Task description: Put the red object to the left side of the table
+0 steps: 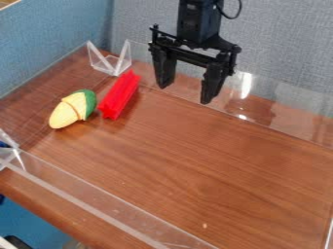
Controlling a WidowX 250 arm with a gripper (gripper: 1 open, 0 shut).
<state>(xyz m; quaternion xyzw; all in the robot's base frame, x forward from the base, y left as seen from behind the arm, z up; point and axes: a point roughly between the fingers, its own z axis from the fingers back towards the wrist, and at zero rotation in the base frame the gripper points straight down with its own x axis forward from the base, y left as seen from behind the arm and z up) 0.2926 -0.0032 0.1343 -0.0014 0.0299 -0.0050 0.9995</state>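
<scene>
The counter (215, 175) is a glossy reddish-brown wood-grain top, edged by low clear walls; one of these walls (124, 231) runs along the side nearest the camera, and a pale patch of glare shows at the far side. Behind the counter stands a grey, finely textured backdrop (283, 44), and at the left of the view there is a blue panel (46, 34) — a stronger blue shows again in the bottom left corner, beside something dark that is cut off by the frame.

The landmark is the red object (119, 95), a bright elongated bar lying flat and slantwise on the counter. The black hand (189, 88) hangs to the right of the red object, its two fingers pointing down and spread wide, with nothing between them. The red object lies outside that gap, near the finger on its side but not gripped.

Just to the left of the red object sits a yellow toy (73, 109) with a green end. Beyond the red object, close to the far edge, is a clear angular piece (111, 60) with pointed tips.
</scene>
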